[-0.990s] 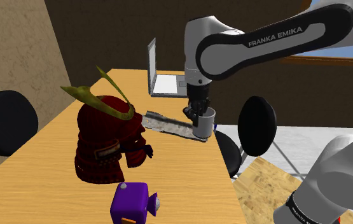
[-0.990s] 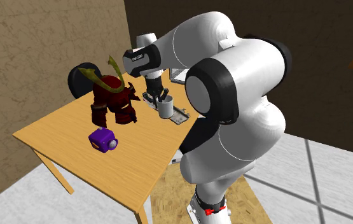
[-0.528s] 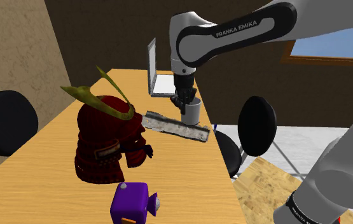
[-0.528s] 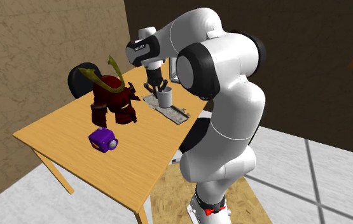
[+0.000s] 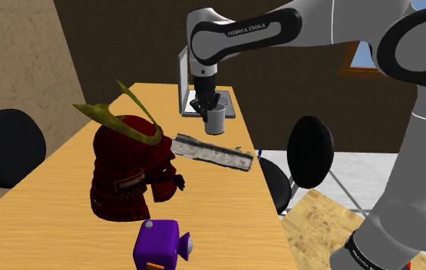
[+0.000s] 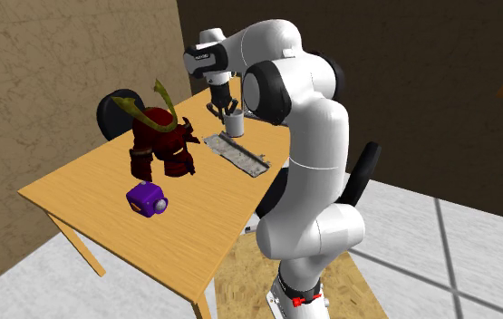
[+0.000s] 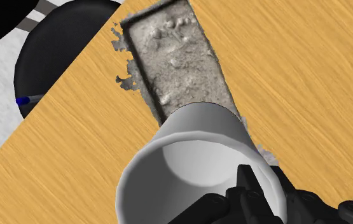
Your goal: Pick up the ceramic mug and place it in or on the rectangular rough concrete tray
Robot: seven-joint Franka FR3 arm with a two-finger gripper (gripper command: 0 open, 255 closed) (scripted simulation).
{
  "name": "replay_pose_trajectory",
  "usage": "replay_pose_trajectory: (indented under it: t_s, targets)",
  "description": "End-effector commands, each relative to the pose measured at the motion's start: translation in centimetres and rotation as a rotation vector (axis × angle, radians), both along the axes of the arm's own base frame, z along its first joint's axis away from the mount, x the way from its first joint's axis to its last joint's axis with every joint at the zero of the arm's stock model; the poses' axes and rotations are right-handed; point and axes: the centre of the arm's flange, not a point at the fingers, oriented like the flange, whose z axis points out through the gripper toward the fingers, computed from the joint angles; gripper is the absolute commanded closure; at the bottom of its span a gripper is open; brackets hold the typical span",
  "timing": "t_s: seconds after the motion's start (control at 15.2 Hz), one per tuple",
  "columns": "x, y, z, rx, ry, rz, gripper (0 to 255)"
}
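The pick-up looks done and the placing is left. The jaws are closed on the pale grey mug (image 5: 216, 120), pinching its wall at the rim with one finger inside and one outside, as the wrist view shows (image 7: 194, 165). The mug hangs upright in the air, clear of the wooden table (image 5: 65, 184) and touching nothing but the jaws.

The rough grey concrete tray (image 5: 213, 153) lies flat on the table below. In the shoulder view the mug shows beyond the middle of the tray's long far side, on the side of the open laptop (image 5: 192, 96). In the wrist view the mug covers one end of the tray (image 7: 178, 57). How high above the tray it hangs, I cannot tell.

Nothing lies in the tray, whose pitted bed is bare along its visible length. The mug is empty too, with a plain smooth inside.

What remains, by my judgement, is to bring the mug over the tray's bed, lower it until its base rests there, and release.

A red samurai armour figure (image 5: 130, 165) stands beside the tray's long edge, and a purple toy (image 5: 160, 244) sits well apart from the tray.
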Motion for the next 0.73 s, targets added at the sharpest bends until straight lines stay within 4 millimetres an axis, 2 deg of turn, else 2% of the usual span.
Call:
replay_pose_trajectory:
  t_s: [0.0, 0.66]
  targets:
    - [3.6, -0.5, 0.1, -0.001, -0.001, 0.0, 255]
    - [3.6, -0.5, -5.1, -0.001, -0.001, 0.0, 255]
